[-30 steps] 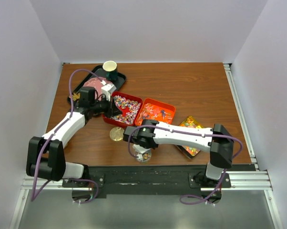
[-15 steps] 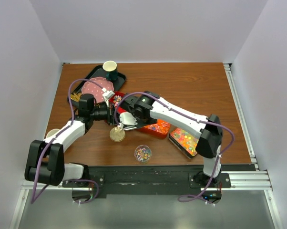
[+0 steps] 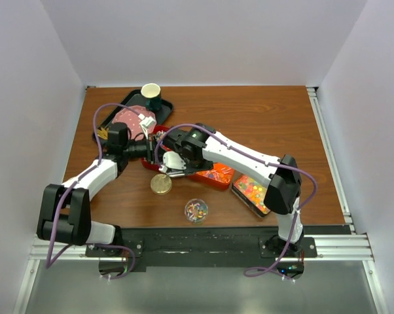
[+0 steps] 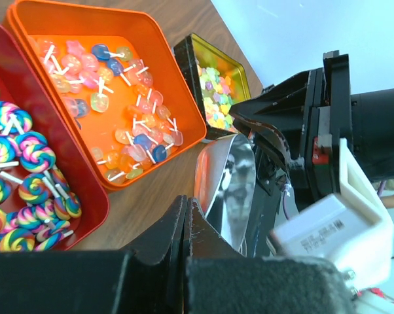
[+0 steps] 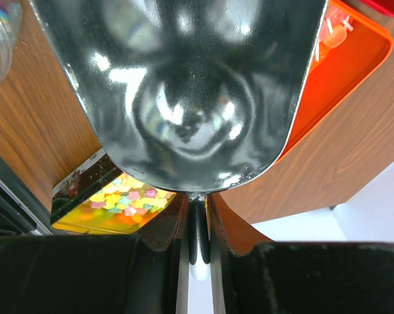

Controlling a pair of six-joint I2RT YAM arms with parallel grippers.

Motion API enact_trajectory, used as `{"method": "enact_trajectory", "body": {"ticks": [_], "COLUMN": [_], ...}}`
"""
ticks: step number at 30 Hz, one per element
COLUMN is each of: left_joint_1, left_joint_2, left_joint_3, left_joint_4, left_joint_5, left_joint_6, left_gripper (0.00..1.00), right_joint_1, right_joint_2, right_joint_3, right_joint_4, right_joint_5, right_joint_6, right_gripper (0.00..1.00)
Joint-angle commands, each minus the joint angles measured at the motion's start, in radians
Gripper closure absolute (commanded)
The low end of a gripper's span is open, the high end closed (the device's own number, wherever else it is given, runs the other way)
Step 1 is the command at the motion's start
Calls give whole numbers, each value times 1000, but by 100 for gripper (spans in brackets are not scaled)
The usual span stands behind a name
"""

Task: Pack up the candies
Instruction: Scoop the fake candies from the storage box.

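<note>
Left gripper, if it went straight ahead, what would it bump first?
Probably the silver scoop held by the right gripper, just beyond the shut left gripper, though depth is unclear.

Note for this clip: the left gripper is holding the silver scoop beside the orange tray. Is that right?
Not quite. It is the right gripper that holds the silver scoop beside the orange tray. The right wrist view shows the scoop's handle clamped between its own fingers. The left gripper is shut with nothing in it.

Left end effector (image 4: 187,224) and right end effector (image 5: 197,216) both closed, close together.
</note>
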Motion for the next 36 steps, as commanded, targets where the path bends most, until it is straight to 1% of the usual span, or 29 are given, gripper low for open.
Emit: {"method": "enact_trajectory", "body": {"ticks": [1,9,12,14,18,22,23,26,29,31,34,36], "left_joint_1": [22,22,22,21,22,22,22,22,22,22,22,22], "left_joint_2": [-11,-43,-57,-50,-42,-44,-44,-33,-11,-2,1,-5], "left_joint_3": [31,-12,2,15,12,-26,-32,-26,-15,-9,12,20], "left_joint_4": [37,63,71,37,-38,-29,-29,-41,-52,-40,-31,-37], "left_joint_5": [38,54,44,42,21,4,-13,-31,-45,-45,-36,-33], "left_joint_6": [-38,-60,-64,-45,17,20,23,43,55,52,40,40], "left_gripper": [100,100,100,100,100,100,100,100,100,100,100,100], "right_joint_1": [-22,-31,-33,-36,-39,-39,-39,-39,-40,-44,-80,-145], "right_joint_2": [-1,41,46,44,49,44,36,0,-46,-66,-91,-91], "right_joint_3": [31,84,71,75,148,227,239,262,227,189,74,9], "right_joint_4": [-218,-224,-224,-219,-221,-224,-224,-226,-223,-215,-190,-184], "right_joint_5": [-19,-28,-30,-37,-40,-68,-105,-134,-122,-79,-7,16], "right_joint_6": [43,49,53,56,63,63,50,3,-43,-60,-85,-103], "right_gripper": [100,100,100,100,100,100,100,100,100,100,100,100]}}
